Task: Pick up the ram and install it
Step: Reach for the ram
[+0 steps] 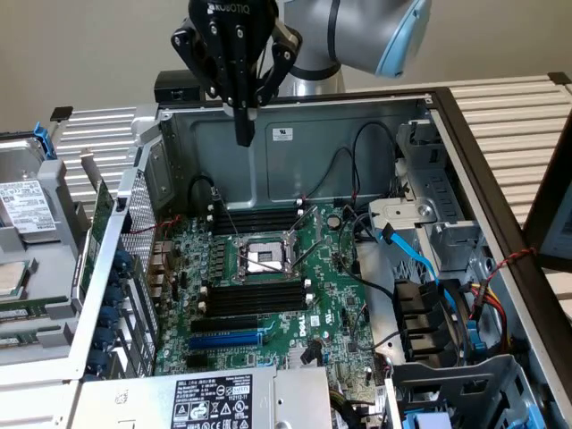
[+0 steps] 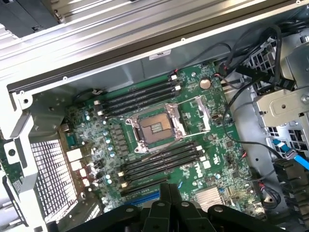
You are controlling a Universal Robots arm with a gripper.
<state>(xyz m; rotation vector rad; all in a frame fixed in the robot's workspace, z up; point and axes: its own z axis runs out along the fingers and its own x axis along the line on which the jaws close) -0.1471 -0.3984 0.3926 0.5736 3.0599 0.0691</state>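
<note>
My gripper [image 1: 243,136] hangs above the back wall of the open computer case [image 1: 295,116], fingers shut together with nothing between them. In the wrist view the shut fingertips [image 2: 164,189] point down over the near part of the green motherboard [image 2: 193,96]. Thin green boards that look like the ram [image 1: 100,223] lie in a grey tray outside the case wall at the exterior view's left, well away from the gripper. Long black slots with white end clips lie in two banks [image 1: 255,218] [image 1: 255,295], one on each side of the processor socket [image 1: 264,257].
A blue slot [image 1: 223,340] lies below the nearer bank. Black and red cables [image 1: 357,143] and a blue cable [image 1: 420,255] cross the case at the exterior view's right, by the drive cage [image 1: 429,223]. A labelled power supply [image 1: 210,400] sits in front. A grey tray [image 1: 27,214] stands outside.
</note>
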